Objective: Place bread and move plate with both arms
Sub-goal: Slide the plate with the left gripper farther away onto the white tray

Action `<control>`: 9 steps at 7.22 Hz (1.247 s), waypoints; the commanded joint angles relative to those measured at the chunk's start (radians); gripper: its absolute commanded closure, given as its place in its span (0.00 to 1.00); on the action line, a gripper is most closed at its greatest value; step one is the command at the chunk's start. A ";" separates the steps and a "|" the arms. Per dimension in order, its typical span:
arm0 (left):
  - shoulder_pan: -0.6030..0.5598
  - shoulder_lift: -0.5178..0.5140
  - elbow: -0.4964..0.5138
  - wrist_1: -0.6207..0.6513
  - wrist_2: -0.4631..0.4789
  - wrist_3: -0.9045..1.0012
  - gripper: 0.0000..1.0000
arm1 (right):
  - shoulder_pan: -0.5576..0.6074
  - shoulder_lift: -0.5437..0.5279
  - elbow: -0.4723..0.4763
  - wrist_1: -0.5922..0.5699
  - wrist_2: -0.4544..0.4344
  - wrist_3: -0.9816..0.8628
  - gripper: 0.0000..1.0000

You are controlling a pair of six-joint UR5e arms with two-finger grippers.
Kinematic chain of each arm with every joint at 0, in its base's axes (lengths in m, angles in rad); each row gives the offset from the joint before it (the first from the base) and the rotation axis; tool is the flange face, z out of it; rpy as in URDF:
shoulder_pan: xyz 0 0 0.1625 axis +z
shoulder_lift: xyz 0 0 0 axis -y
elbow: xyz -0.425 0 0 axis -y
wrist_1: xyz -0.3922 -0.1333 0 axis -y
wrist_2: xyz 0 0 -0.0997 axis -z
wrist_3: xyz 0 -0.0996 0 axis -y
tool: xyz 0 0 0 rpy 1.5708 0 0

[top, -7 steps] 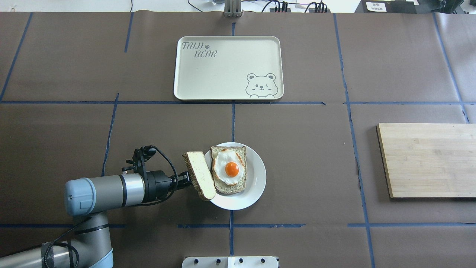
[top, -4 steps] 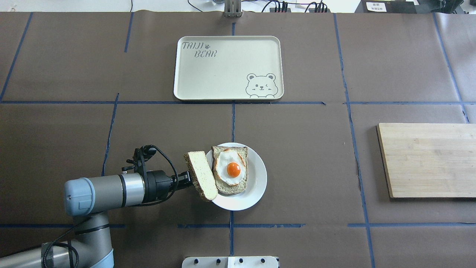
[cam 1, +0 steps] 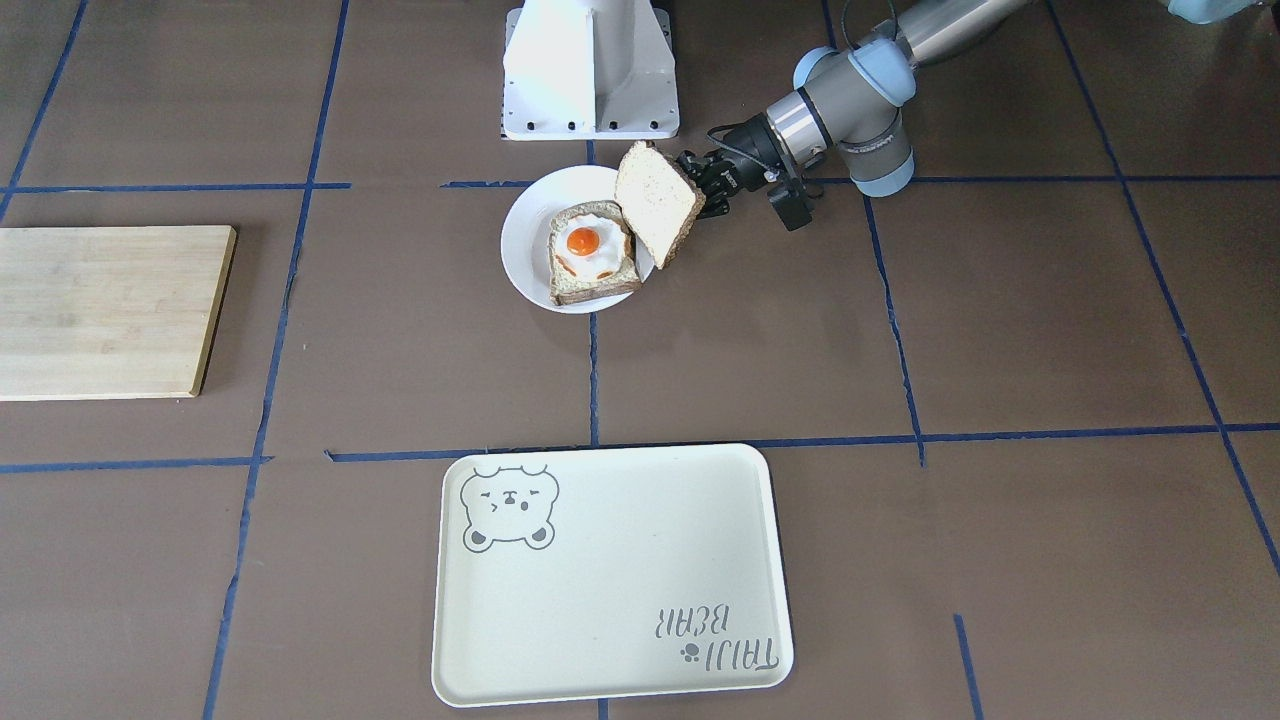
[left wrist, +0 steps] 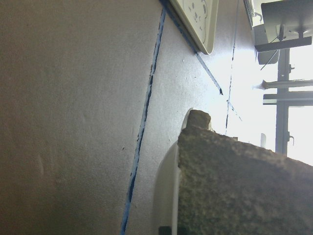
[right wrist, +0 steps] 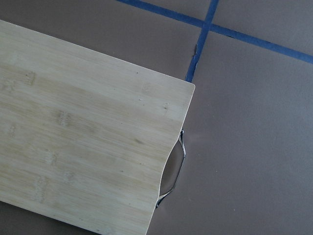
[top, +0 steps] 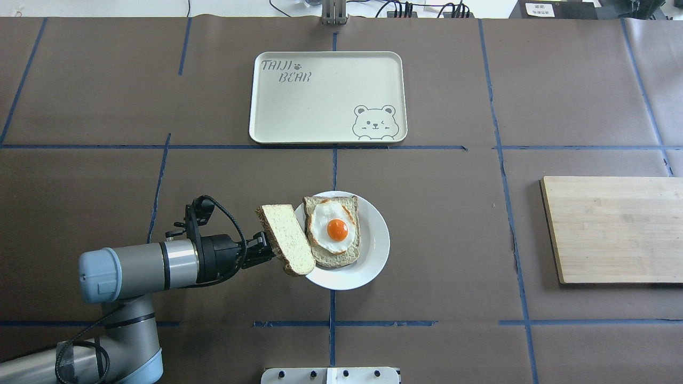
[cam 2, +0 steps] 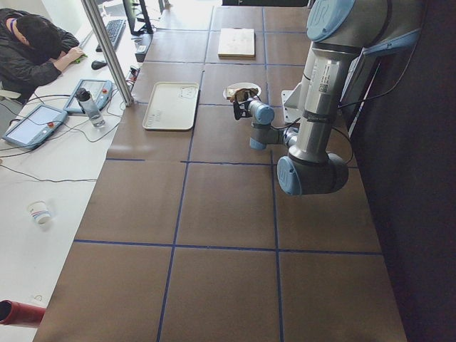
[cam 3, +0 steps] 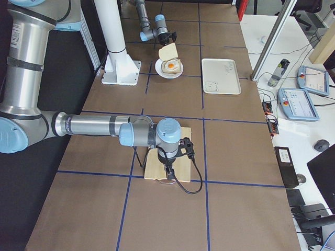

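The bread (top: 285, 240) leans tilted over my left gripper (top: 262, 250), which is shut on the white plate's left rim. Its lower end overlaps the left rim of the white plate (top: 373, 250). The plate carries a toast slice with a fried egg (top: 333, 230). The front view shows the bread (cam 1: 655, 203) leaning over the plate (cam 1: 525, 235), with the left gripper (cam 1: 702, 185) behind it. The left wrist view shows the bread's crust (left wrist: 244, 186) close up, beside the plate rim (left wrist: 168, 186). My right gripper (cam 3: 168, 170) hangs over the wooden board; I cannot tell whether it is open or shut.
A cream tray with a bear drawing (top: 328, 97) lies beyond the plate. A wooden cutting board (top: 613, 229) with a metal handle (right wrist: 173, 169) lies at the table's right. The white robot base (cam 1: 590, 70) stands on the near side.
The left gripper and bread have risen a little. The plate with the egg toast has shifted the same way and slightly right.
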 commanded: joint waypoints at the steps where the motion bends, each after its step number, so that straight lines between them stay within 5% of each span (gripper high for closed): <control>1: -0.092 -0.001 0.002 -0.020 -0.010 -0.026 1.00 | 0.000 0.000 0.003 0.000 0.001 0.007 0.00; 6: -0.379 -0.228 0.290 -0.014 -0.235 -0.083 1.00 | 0.000 0.008 -0.003 0.000 -0.001 0.012 0.00; 9: -0.438 -0.378 0.524 -0.014 -0.263 -0.083 1.00 | 0.000 0.009 -0.003 0.000 -0.003 0.012 0.00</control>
